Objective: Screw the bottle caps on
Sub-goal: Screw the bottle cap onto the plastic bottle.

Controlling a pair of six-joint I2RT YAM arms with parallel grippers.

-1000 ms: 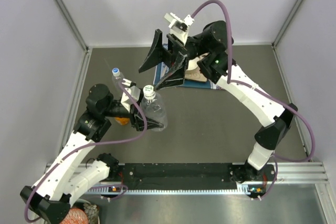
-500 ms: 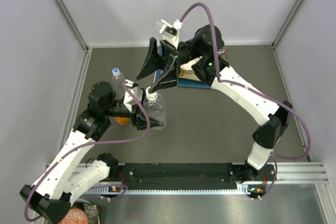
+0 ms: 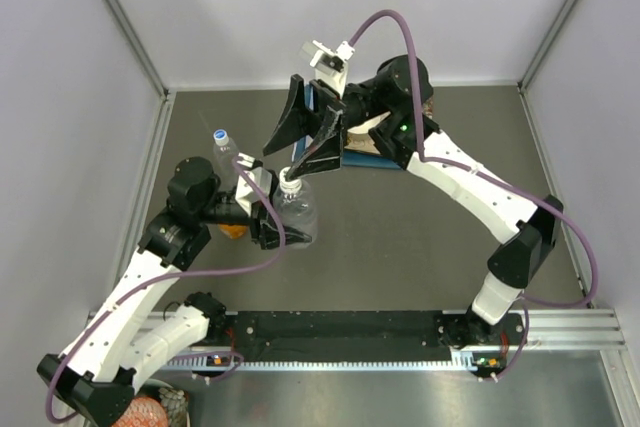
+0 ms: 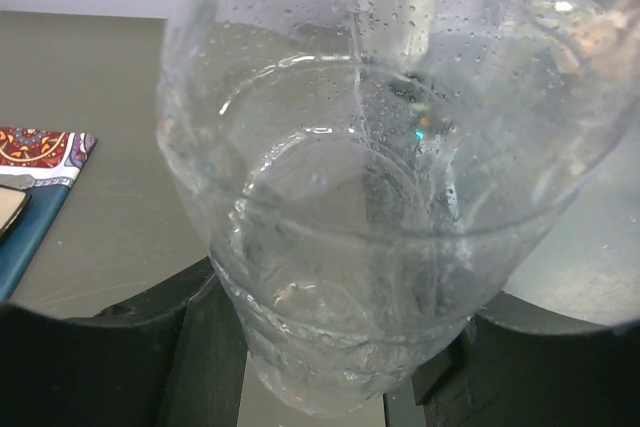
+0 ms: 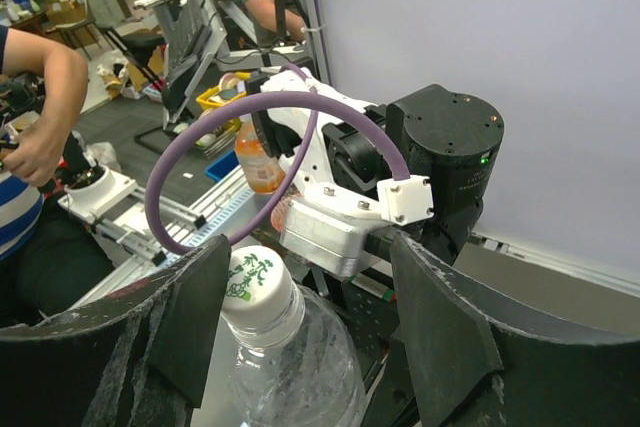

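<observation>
Clear bottle (image 4: 370, 247) is gripped at its body between the left fingers (image 4: 100, 357); its white cap (image 5: 250, 282) is seen between the right fingers (image 5: 190, 317), which are spread wider than it.

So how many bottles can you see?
3: a clear bottle in the left gripper, a second clear bottle farther back, an orange bottle partly hidden by the left arm. Others may be hidden.

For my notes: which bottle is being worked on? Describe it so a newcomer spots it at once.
From the left arm's base, follow it to the left gripper, which clamps a clear bottle. Unlike the other clear bottle farther left and the orange bottle, its white cap sits between the right gripper's fingers.
</observation>
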